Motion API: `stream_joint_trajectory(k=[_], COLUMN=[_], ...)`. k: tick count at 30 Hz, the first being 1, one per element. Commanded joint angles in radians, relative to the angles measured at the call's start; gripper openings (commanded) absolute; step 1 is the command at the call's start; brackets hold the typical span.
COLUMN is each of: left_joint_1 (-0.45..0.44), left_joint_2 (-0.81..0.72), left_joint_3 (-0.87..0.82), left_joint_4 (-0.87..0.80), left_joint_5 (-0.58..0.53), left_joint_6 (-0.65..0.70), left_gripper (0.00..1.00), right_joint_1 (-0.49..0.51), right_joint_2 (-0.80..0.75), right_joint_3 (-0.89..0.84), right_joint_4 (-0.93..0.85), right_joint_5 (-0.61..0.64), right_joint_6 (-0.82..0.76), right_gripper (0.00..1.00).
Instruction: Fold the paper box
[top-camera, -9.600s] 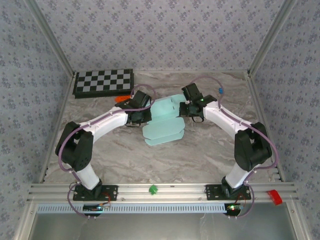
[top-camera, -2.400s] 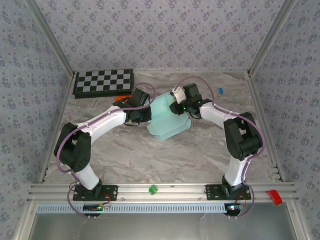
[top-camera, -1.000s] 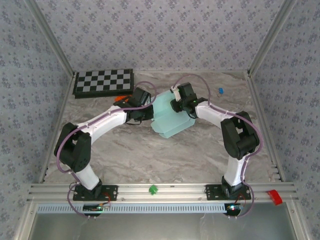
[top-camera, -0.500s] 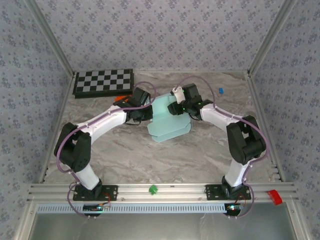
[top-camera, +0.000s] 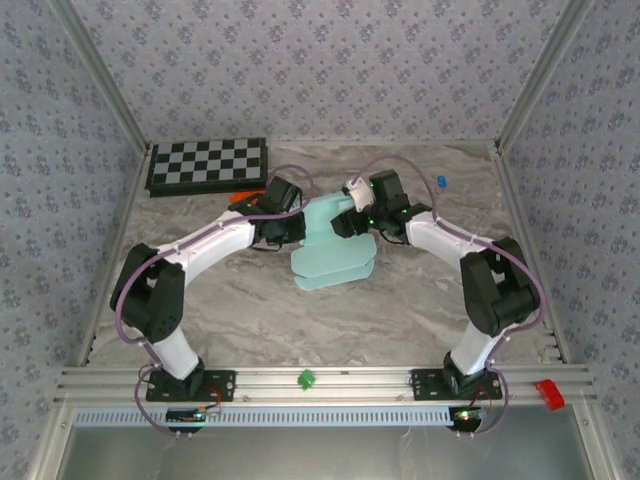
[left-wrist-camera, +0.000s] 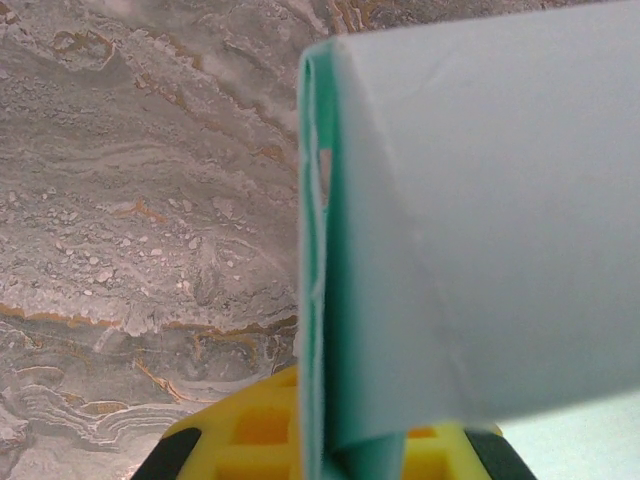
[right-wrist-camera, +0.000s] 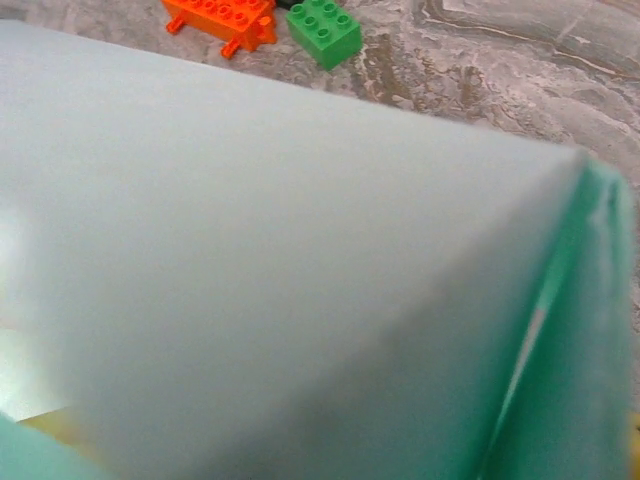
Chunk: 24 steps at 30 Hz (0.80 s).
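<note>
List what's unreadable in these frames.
- Right gripper jaws: blurred paper box covers them in the right wrist view; too small from the top camera.
- Box flaps near the left gripper: hidden under both wrists, top view.
- Orange brick: cut off by the right wrist frame's top edge.
- Left fingers: cut off at bottom edge, left wrist view.

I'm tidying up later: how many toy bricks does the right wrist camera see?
2: an orange brick at the top edge and a green brick just right of it, beyond the paper box, which may hide more.
</note>
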Motion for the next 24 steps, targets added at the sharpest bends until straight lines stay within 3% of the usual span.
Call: stream_joint_trajectory(k=[1, 8, 24], left_joint_1=[-0.003, -0.004, -0.004], left_joint_2=[0.006, 0.007, 0.01], left_joint_3=[0.028, 0.029, 0.037], left_joint_4=[0.01, 0.01, 0.007], left_joint_5=[0.003, 0.004, 0.011], left_joint_6=[0.003, 0.005, 0.013], left_gripper=[0.0, 0.0, 0.0], right_joint_1=[-0.006, -0.011, -0.117], right_joint_2=[-0.042, -0.102, -0.256], right_joint_3=[-0.015, -0.048, -0.088], right_joint_4=[-0.001, 0.027, -0.003], right_joint_5=[-0.047, -0.027, -0.066], right_joint_6=[-0.016, -0.023, 0.024], right_gripper=[0.74, 0.83, 0.86])
